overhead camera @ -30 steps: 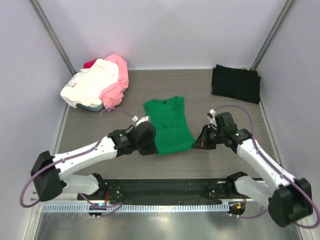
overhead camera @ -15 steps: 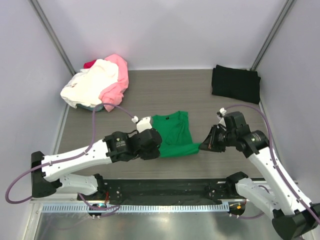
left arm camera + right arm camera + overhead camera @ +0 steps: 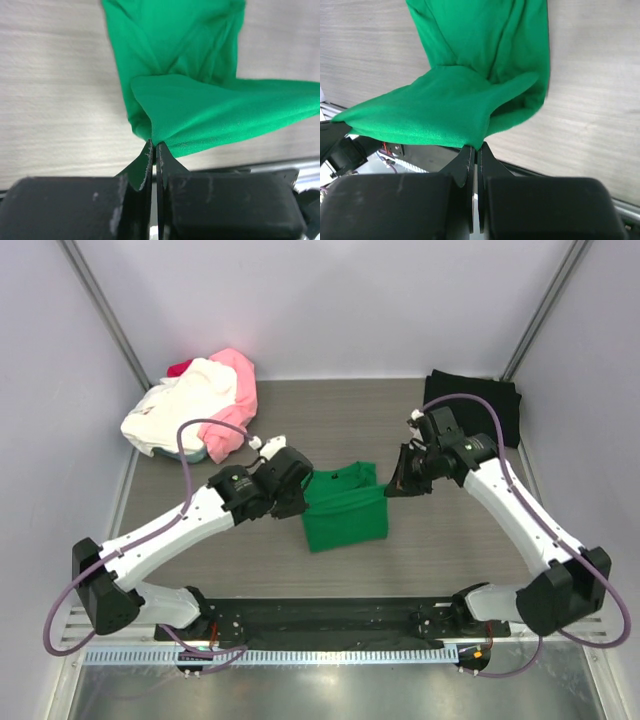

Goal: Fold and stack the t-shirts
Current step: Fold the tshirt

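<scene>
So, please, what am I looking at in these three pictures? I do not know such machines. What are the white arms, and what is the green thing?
These are two white robot arms bolted at the near edge of a grey wood-grain table. The wide picture comes from a fixed camera above and behind them; each close picture comes from a camera on one wrist, looking past its own black fingers. The left hand and the right hand are each pinched shut on an edge of a bright green cloth t-shirt, holding it up over the rest. A folded black cloth shirt lies at the far right, and a heap of cream-white, pink and red cloth shirts at the far left.
</scene>
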`<action>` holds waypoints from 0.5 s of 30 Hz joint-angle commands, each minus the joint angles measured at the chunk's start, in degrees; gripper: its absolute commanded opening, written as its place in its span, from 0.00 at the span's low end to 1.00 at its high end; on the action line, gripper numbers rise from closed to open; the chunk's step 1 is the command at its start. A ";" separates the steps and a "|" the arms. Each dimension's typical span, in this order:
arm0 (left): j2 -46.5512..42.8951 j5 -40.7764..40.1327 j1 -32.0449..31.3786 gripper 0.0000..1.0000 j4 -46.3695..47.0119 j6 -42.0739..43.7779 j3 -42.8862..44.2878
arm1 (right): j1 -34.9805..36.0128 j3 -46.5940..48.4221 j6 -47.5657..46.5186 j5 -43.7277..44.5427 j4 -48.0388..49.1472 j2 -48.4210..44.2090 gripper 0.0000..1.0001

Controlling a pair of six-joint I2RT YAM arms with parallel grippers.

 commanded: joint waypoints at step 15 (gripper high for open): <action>14.46 10.32 21.18 0.00 4.01 15.28 7.51 | -1.77 21.72 -6.58 4.46 2.78 26.88 0.01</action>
